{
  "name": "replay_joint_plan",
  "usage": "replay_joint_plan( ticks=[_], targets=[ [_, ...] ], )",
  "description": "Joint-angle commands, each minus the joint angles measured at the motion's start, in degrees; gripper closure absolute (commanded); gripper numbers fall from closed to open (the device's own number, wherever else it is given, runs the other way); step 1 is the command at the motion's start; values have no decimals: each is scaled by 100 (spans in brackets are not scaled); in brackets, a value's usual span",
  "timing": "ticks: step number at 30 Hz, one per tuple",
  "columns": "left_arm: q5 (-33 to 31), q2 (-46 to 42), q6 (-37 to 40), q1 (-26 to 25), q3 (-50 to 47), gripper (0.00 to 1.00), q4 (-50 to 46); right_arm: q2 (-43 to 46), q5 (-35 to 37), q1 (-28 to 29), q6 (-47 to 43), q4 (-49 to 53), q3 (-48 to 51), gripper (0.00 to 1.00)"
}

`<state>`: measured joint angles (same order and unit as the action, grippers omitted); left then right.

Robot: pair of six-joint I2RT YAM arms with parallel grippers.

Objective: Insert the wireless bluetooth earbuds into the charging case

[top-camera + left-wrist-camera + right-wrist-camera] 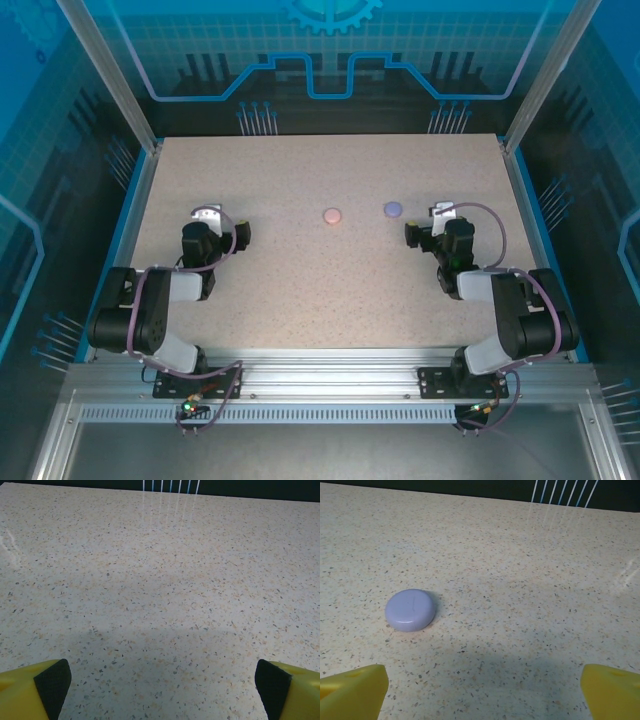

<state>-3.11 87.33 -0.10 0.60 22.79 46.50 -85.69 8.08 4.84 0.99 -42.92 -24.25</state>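
Resting on the speckled desk (300, 290) are two round charging cases, both with lids shut: one pale pink case (332, 214) near the centre and one light purple case (393, 208) just to its right, the two near each other but not touching. Whether either case contains earbuds cannot be told. Two arms stand at the near edge, one on each side. The left pincer (162, 682) is fully spread and holds nothing; its two yellow fingers (30, 690) with black pads sit at the bottom corners of the left wrist view, with bare desk between them. The right pincer (485, 687) is likewise spread wide and holds nothing. In the right wrist view the purple case (411, 610) lies flat ahead of the pincer and toward its left finger, apart from both fingers. The pink case lies between the two arms, well apart from the left pincer.
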Motion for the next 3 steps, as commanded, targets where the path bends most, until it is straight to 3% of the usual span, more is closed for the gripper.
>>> replay_joint_plan(
  ticks=[1,3],
  targets=[
    [107,-8,-60,6,67,1,-34,-53,-210,-115,-77,-81,-19,0],
    [117,-10,-60,6,52,1,-19,-53,-211,-115,-81,-94,-10,0]
  ],
)
